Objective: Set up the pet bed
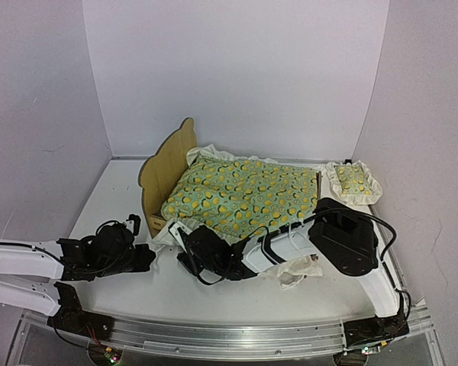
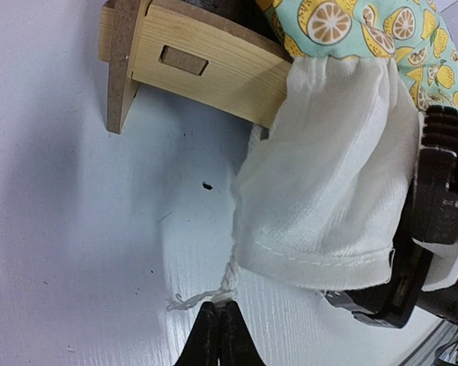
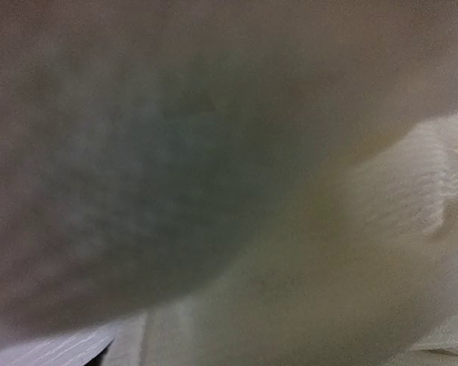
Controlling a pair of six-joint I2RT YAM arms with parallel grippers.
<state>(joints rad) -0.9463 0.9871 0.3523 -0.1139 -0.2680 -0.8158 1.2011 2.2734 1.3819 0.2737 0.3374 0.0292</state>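
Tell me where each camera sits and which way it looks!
Top external: above and behind the arms, looking down at the light plywood pet bed under the green-yellow lemon-print ruffled blanket; left arm and right arm both show.
Left wrist: low over the white table, facing the bed's corner and the blanket's white ruffle; its shut dark left fingers show.
Right wrist: pressed against blurry white cloth; no fingers show.
Shared: top and left wrist views both show bed and blanket.

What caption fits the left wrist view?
Closed left fingers pinch a thread from the lemon blanket's white ruffle beside the pet bed.
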